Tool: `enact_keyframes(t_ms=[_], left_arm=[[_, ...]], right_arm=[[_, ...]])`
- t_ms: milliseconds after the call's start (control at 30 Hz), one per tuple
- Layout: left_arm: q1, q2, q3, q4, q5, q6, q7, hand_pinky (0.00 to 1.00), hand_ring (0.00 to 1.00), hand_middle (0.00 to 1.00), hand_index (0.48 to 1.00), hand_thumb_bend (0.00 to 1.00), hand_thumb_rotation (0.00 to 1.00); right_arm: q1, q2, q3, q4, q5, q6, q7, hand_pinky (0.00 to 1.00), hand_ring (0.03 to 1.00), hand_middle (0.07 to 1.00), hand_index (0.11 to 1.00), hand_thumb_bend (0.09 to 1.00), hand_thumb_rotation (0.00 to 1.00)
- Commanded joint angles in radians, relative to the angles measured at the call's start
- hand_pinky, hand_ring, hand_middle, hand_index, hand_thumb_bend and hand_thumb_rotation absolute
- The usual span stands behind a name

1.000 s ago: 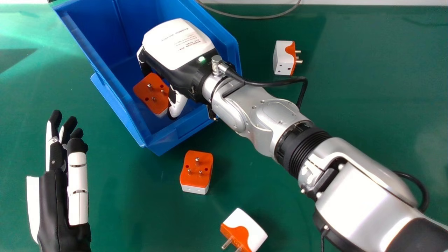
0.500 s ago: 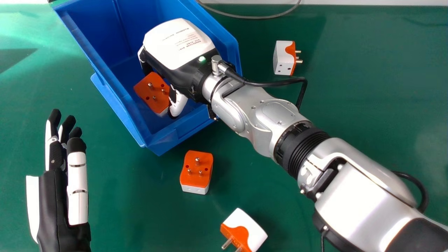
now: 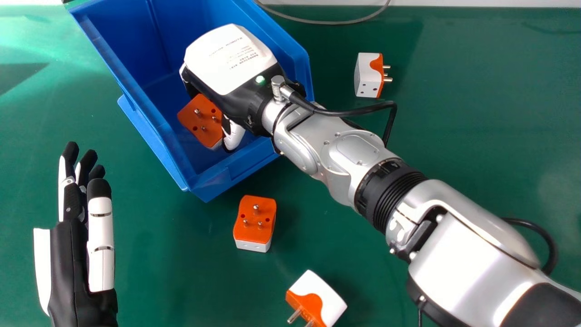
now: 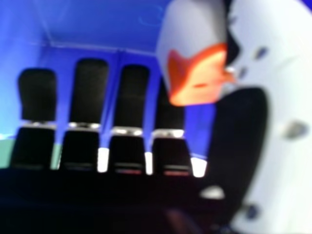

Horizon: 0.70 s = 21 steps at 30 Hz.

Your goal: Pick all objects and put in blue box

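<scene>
Since the earlier frames the right hand (image 3: 218,97) has shifted very slightly, and the orange and white block-shaped plug adapter (image 3: 199,118) at its fingers has moved the same way, a little toward the head view's right. The silver right forearm (image 3: 354,150) has shifted slightly too. The hand is closed on that adapter, pinching it between its fingers and its white thumb (image 3: 234,135), inside the blue plastic open-topped box (image 3: 229,175); the adapter's metal pins point up, and whether it touches the box floor I cannot tell. A white label (image 3: 240,52) with lines of small print sits on the back of the hand, beside one lit green light (image 3: 260,79). Counting up, there are four adapters: one in the box and three on the green desk (image 3: 454,113). The first of the three (image 3: 254,220) lies near the box's closest corner, pins up; the second (image 3: 320,295) is by the head view's bottom edge, pins toward its lower left; the third (image 3: 368,75) lies right of the box, pins toward the right. The left hand (image 3: 70,263) is at the head view's left, its fingers straight. One grey cable (image 3: 327,22) curves along the far edge.
</scene>
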<state>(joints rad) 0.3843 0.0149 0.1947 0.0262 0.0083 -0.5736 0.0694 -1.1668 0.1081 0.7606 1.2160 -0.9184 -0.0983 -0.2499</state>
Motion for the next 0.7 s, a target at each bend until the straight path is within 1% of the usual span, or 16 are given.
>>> enact_keyframes(t_ms=[0, 33, 67, 100, 133, 200, 300, 400, 467, 567, 600, 667], left_arm=[[0.001, 0.0, 0.003, -0.007, 0.011, -0.025, 0.007, 0.92, 0.94, 0.95, 0.975, 0.47, 0.96], [0.0, 0.0, 0.003, -0.004, 0.01, -0.028, 0.007, 0.92, 0.94, 0.95, 0.974, 0.47, 0.96], [-0.002, 0.0, 0.003, -0.001, 0.008, -0.031, 0.005, 0.92, 0.94, 0.95, 0.974, 0.47, 0.96], [-0.003, 0.002, 0.004, 0.001, 0.007, -0.033, 0.004, 0.92, 0.94, 0.95, 0.973, 0.47, 0.96], [-0.004, 0.003, 0.004, 0.004, 0.007, -0.035, 0.003, 0.92, 0.94, 0.95, 0.973, 0.47, 0.96], [-0.006, 0.002, 0.006, 0.005, 0.01, -0.034, 0.007, 0.92, 0.94, 0.95, 0.973, 0.47, 0.96], [-0.005, 0.001, 0.006, 0.001, 0.015, -0.03, 0.01, 0.92, 0.94, 0.95, 0.971, 0.47, 0.96], [-0.006, 0.003, 0.006, 0.004, 0.011, -0.034, 0.005, 0.91, 0.94, 0.95, 0.97, 0.47, 0.96], [-0.006, 0.003, 0.007, 0.005, 0.014, -0.037, 0.005, 0.92, 0.94, 0.95, 0.971, 0.47, 0.97], [-0.004, -0.002, 0.006, -0.002, 0.014, -0.032, 0.008, 0.91, 0.94, 0.95, 0.971, 0.47, 0.97], [-0.004, -0.002, 0.006, -0.002, 0.012, -0.033, 0.007, 0.91, 0.93, 0.95, 0.97, 0.47, 0.97], [-0.005, -0.001, 0.006, 0.0, 0.014, -0.034, 0.008, 0.91, 0.93, 0.95, 0.968, 0.47, 0.96]], right_arm=[[-0.043, -0.001, 0.004, -0.018, -0.007, 0.0, -0.023, 0.39, 0.52, 0.619, 0.492, 0.499, 0.04], [-0.042, -0.002, 0.003, -0.019, -0.004, -0.002, -0.023, 0.42, 0.553, 0.643, 0.531, 0.552, 0.03], [-0.04, -0.002, 0.003, -0.021, -0.003, -0.002, -0.024, 0.42, 0.553, 0.643, 0.531, 0.552, 0.03], [-0.039, -0.003, 0.003, -0.022, -0.003, -0.002, -0.025, 0.45, 0.583, 0.666, 0.566, 0.594, 0.03], [-0.038, -0.004, 0.005, -0.023, -0.005, -0.002, -0.03, 0.5, 0.631, 0.704, 0.622, 0.638, 0.02], [-0.038, -0.005, 0.008, -0.023, -0.008, -0.001, -0.033, 0.53, 0.661, 0.728, 0.658, 0.663, 0.01], [-0.039, -0.005, 0.008, -0.024, -0.006, 0.001, -0.027, 0.55, 0.69, 0.751, 0.692, 0.677, 0.0], [-0.037, -0.007, 0.008, -0.025, -0.005, -0.001, -0.03, 0.56, 0.702, 0.759, 0.704, 0.693, 0.0], [-0.036, -0.009, 0.012, -0.025, -0.008, -0.005, -0.038, 0.57, 0.71, 0.764, 0.713, 0.69, 0.0], [-0.034, -0.01, 0.011, -0.025, -0.005, -0.007, -0.045, 0.57, 0.715, 0.766, 0.719, 0.675, 0.0], [-0.033, -0.011, 0.01, -0.025, -0.003, -0.008, -0.045, 0.58, 0.717, 0.766, 0.72, 0.672, 0.0], [-0.032, -0.011, 0.008, -0.025, -0.001, -0.009, -0.048, 0.58, 0.719, 0.767, 0.722, 0.671, 0.0]])
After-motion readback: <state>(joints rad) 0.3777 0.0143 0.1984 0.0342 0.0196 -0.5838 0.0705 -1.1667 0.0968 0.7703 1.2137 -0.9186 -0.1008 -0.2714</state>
